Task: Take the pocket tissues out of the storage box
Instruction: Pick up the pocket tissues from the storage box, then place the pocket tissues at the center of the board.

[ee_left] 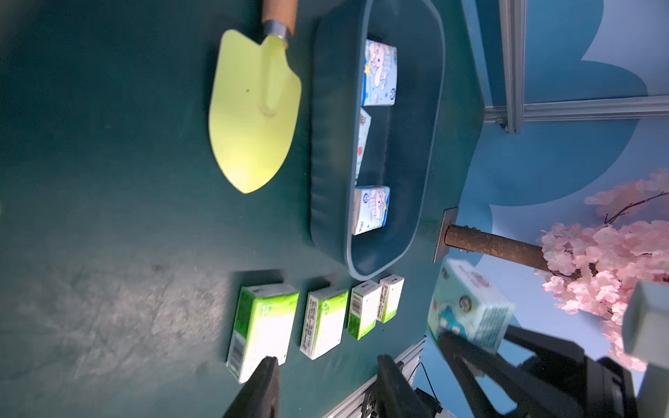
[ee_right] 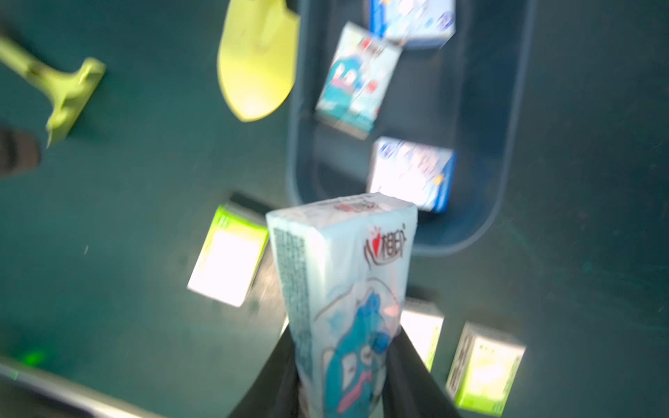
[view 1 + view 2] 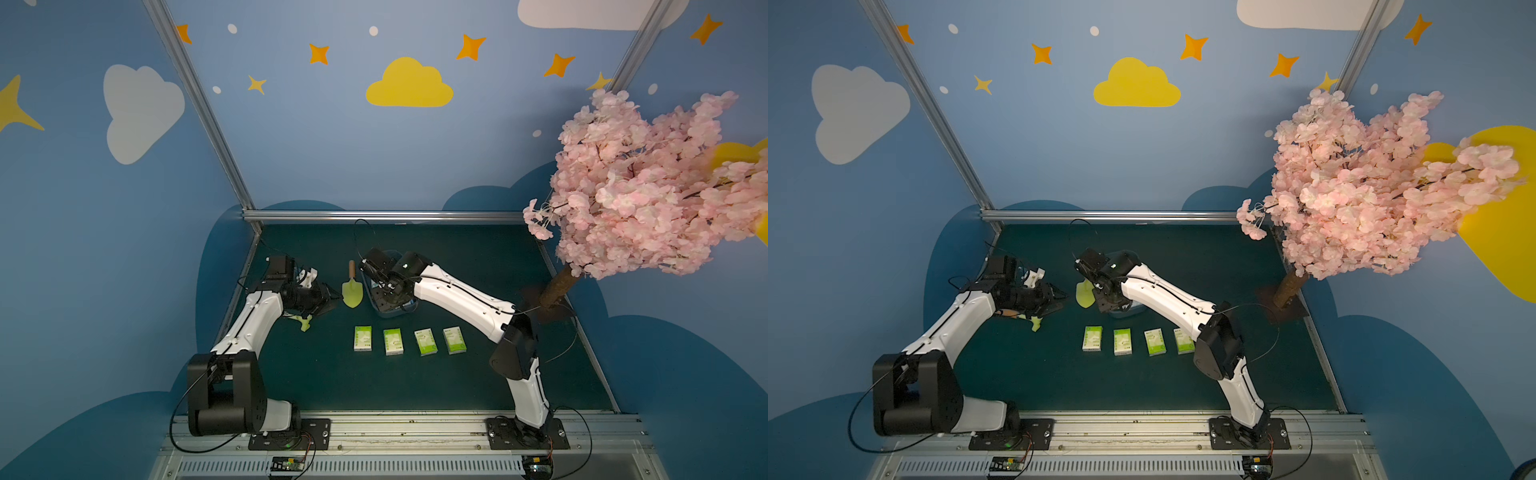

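Right wrist | right gripper [image 2: 344,336] grips blue pack [image 2: 340,260] | storage box [image 2: 452,249]: three blue packs [image 2: 412,173] | left gripper [image 1: 325,362] parted

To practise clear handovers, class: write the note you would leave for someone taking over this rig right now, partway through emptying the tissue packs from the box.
Left gripper: open, empty.
Right gripper: shut on a light-blue pack, held up over the storage box.
Done: four lime-green packs lie in a row on the table in front of the box.
Left: set down the held pack, then take out the three light-blue packs in the box.
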Robot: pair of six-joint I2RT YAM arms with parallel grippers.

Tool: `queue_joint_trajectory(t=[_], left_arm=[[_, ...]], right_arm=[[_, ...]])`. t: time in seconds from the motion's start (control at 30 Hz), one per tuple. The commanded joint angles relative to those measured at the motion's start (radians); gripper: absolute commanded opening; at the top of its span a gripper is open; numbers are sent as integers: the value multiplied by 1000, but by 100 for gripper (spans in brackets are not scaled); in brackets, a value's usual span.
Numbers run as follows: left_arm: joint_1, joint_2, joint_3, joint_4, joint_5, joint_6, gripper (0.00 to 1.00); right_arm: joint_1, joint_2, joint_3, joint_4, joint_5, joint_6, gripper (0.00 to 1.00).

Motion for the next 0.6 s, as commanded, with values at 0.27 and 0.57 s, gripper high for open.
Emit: queue_joint_trajectory(t=[0.27,0.57], left_arm=[[80,-220,-188,-80,-1,48,50],[158,-301,-217,-101,-45,25,54]], right_arm=[[225,14,-23,-188,-26,147,33],[296,115,-13,-190,-96,170,33]])
